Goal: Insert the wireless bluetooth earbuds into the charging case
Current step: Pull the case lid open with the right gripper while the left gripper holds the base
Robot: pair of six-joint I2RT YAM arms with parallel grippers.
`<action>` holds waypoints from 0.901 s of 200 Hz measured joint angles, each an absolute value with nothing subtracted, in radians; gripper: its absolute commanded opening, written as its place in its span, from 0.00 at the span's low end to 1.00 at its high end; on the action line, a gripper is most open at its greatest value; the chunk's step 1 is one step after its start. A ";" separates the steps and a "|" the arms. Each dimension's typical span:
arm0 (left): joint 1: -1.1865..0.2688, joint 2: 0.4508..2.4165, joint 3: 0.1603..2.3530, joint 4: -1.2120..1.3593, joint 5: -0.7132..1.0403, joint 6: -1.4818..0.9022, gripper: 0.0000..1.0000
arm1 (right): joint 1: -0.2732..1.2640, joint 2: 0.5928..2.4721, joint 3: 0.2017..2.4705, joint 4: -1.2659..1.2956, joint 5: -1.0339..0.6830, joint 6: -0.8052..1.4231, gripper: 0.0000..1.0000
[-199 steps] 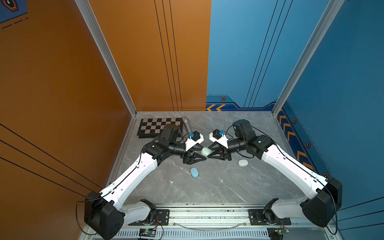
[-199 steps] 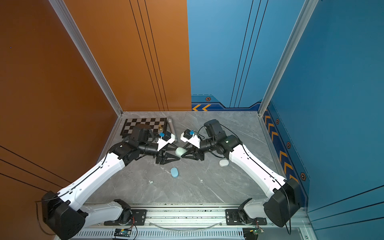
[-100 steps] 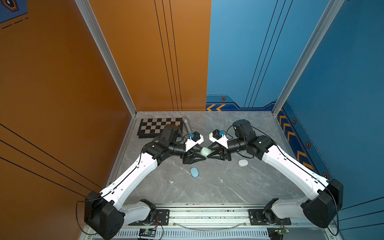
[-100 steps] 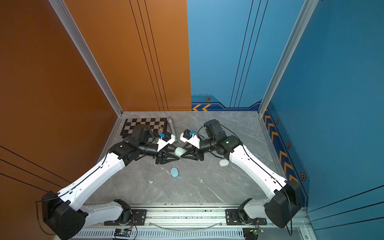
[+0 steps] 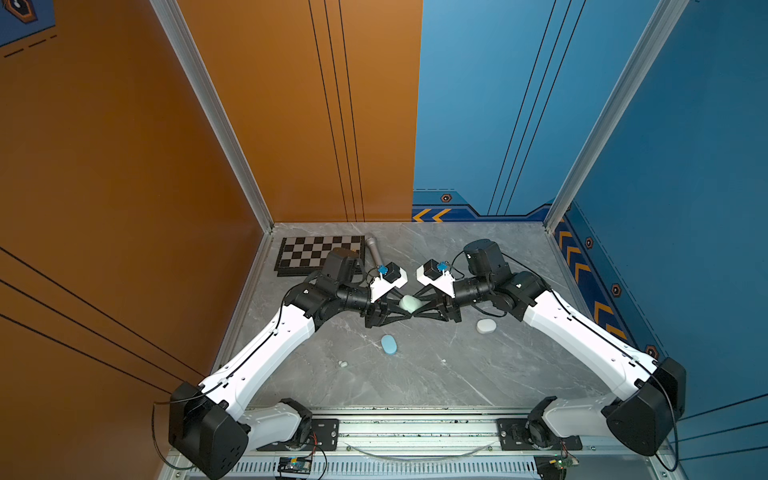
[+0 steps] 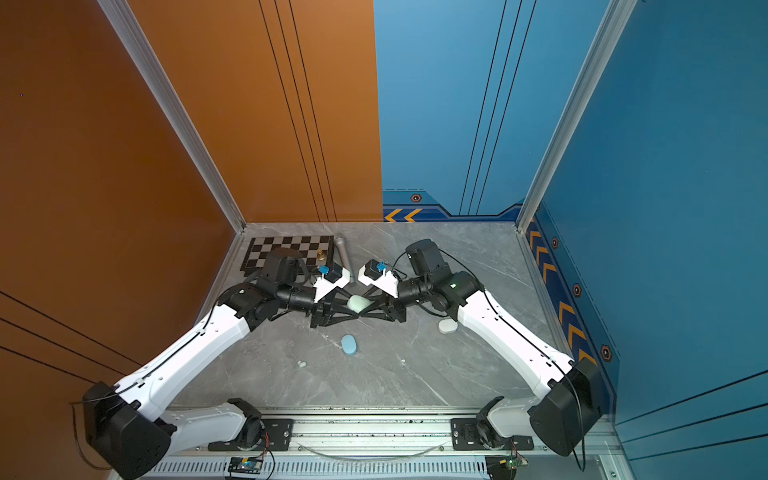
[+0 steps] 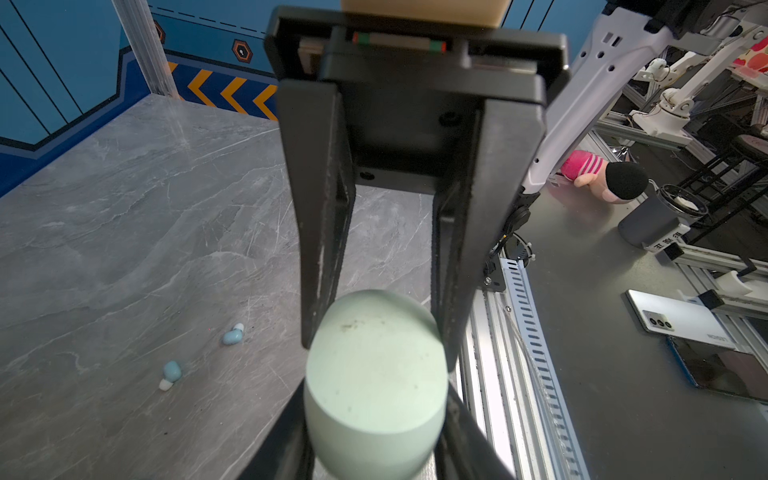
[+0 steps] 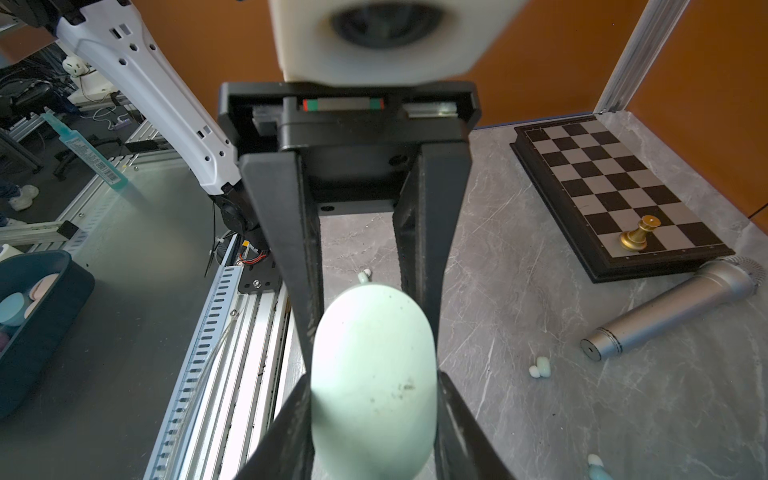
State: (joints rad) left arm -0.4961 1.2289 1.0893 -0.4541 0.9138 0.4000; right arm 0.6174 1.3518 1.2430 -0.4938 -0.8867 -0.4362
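A: Top views first – where's the case?
B: The mint case (image 5: 409, 303) is held up mid-scene, above the worktop (image 5: 436, 386). The left hand (image 5: 405, 309) & right hand (image 5: 417, 308) meet tip to tip on it, each partway closed on one end.
A: Around it?
B: A blue case (image 5: 389, 345) lies just in front, a white case (image 6: 448, 326) by the right arm (image 6: 498, 332). A bud pair (image 5: 343, 364) sits loose front-left, a lone bud (image 6: 402, 361) front-centre; too small to tell colour. The chessboard (image 5: 307, 255) is back-left, near edge under the left arm (image 5: 340, 266). The silver mic (image 5: 372, 249) is beside it, near end behind the left wrist cam (image 5: 388, 276).
A: Left wrist view?
B: Case fills the middle & blocks the worktop behind. The right hand's fingers (image 7: 324, 249) pinch its far end, the left hand's own press the near sides. A pale-blue bud (image 7: 232, 334) & second pale-blue bud (image 7: 171, 372) lie apart on bare worktop. Past the front rail (image 7: 523, 332): phone (image 7: 673, 320), pink plush toy (image 7: 590, 170).
A: Right wrist view?
B: Same grip, other side – no gap btw fingers & case on either hand. Case covers most of a mint bud (image 8: 364, 276). A white-and-mint pair (image 8: 540, 368) lies near the mic's butt end; an edge bud (image 8: 596, 463) is cut off by the frame. A gold chess piece (image 8: 640, 235) stands on the board, near its corner.
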 measured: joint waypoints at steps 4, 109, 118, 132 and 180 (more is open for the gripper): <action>-0.496 1.229 1.090 -0.455 0.914 0.400 0.20 | 0.617 1.352 1.243 -0.493 -0.887 -0.436 0.24; -0.498 1.238 1.094 -0.467 0.889 0.400 0.00 | 0.614 1.352 1.179 -0.365 -0.879 -0.308 0.65; -0.498 1.238 1.094 -0.467 0.886 0.400 0.00 | 0.613 1.352 1.176 -0.359 -0.879 -0.299 0.65; -0.498 1.238 1.094 -0.467 0.882 0.400 0.00 | 0.607 1.350 1.170 -0.349 -0.880 -0.285 0.66; -0.497 1.238 1.094 -0.461 0.871 0.400 0.00 | 0.574 1.330 1.159 -0.316 -0.879 -0.241 0.67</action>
